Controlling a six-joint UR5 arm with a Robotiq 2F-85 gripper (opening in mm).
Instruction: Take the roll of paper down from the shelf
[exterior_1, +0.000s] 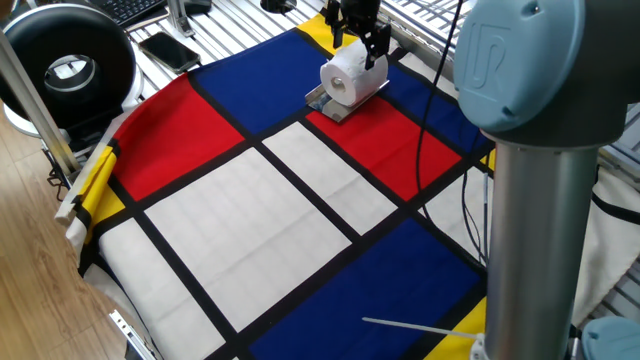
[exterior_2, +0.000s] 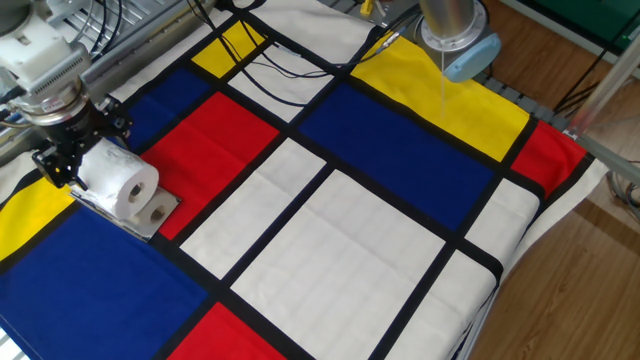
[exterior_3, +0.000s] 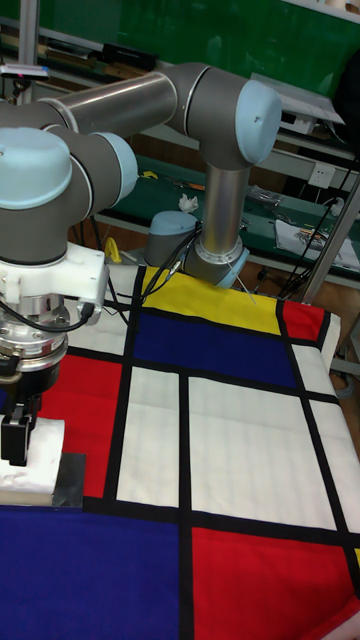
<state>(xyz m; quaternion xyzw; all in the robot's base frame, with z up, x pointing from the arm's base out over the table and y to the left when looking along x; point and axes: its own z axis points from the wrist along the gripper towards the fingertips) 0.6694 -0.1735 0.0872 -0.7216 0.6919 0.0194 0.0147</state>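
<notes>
The white roll of paper (exterior_1: 350, 78) (exterior_2: 122, 181) (exterior_3: 27, 466) lies on its side on the shelf (exterior_1: 327, 104) (exterior_2: 152, 216) (exterior_3: 72, 480), a small silver plate resting on the chequered cloth. Its hollow centre faces the middle of the table. My gripper (exterior_1: 358, 42) (exterior_2: 84, 150) (exterior_3: 20, 430) hangs over the roll's far end, pointing down. Its black fingers (exterior_2: 50, 166) straddle that end, one on each side, and look open. In the tall view only one finger shows, low against the roll.
My arm's base (exterior_2: 455, 40) stands at the cloth's far edge, with black cables (exterior_2: 280, 62) trailing over the cloth towards the gripper. A black round device (exterior_1: 66, 64) and a phone (exterior_1: 168, 48) lie beyond the cloth. Slatted metal racks (exterior_1: 425, 20) run behind the roll.
</notes>
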